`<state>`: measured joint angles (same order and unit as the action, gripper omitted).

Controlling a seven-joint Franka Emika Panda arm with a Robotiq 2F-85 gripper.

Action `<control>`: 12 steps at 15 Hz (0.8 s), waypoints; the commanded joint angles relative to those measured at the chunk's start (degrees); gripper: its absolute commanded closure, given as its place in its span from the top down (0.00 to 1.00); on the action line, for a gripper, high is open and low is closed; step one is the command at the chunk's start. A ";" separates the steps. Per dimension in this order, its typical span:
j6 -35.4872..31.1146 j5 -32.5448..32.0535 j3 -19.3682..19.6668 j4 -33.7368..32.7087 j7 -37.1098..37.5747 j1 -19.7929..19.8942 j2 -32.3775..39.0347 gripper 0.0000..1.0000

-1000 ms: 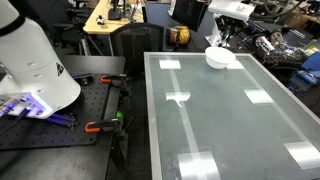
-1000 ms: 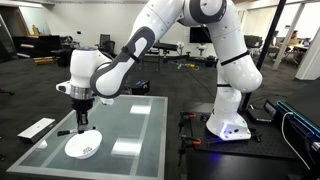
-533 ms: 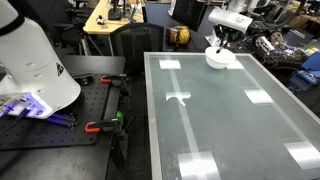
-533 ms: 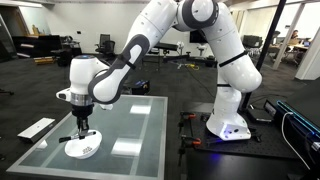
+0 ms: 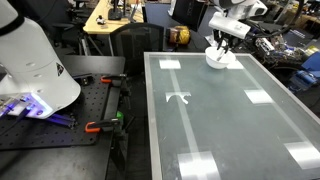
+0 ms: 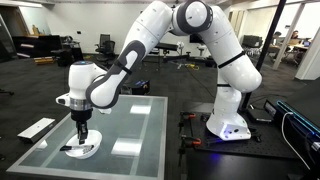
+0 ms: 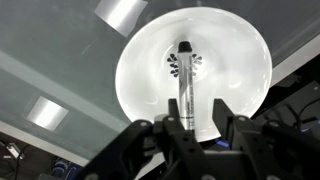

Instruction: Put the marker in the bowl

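**Clerk:** Item 1?

**Keeper:** 1 thin whitish marker with a black end. It lies level over the bowl. In the wrist view it runs from the bowl's centre back toward the camera, and its middle sits between the 2 fingers.

**Clerk:** Item 2?

**Keeper:** 1 small white round shallow bowl [image 7: 240, 70], dark-patterned inside and upright. It stands on the pale green glass-topped table [image 5: 230, 120], close to a corner. The wrist view shows nothing inside it apart from the marker above.

**Clerk:** Item 3, the tool?

**Keeper:** 1 dark 2-fingered gripper [image 7: 190, 127] on a white jointed robot arm [image 6: 160, 30]. It points straight down, low over the bowl, in both exterior views. The fingers are opening around the marker's middle, 1 on each side.

**Clerk:** Does the marker touch the bowl?

**Keeper:** I cannot tell. In an exterior view the marker [image 6: 69, 148] sticks out sideways from under the gripper [image 6: 82, 134] at about the height of the bowl's rim [image 6: 90, 153]. Any gap there is too small to make out.

**Clerk:** Sundries?

**Keeper:** 1 black perforated bench [image 5: 60, 135] just beside the table, carrying the arm's white base [image 5: 35, 65] and 2 orange-handled clamps [image 5: 95, 127]. Bright ceiling lights are reflected in the glass.
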<state>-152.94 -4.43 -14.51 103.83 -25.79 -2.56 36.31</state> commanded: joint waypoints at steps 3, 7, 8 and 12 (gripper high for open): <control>1.56 0.65 -0.57 -1.16 -0.54 0.77 -0.27 0.88; -0.24 1.52 -1.23 1.38 -0.64 1.86 -2.48 1.00; -0.67 1.78 -1.48 2.17 -0.84 2.29 -3.19 1.00; -3.03 3.57 -2.49 6.77 -1.53 4.34 -7.27 1.00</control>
<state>-153.58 -3.26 -15.16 104.66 -25.76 -0.75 34.16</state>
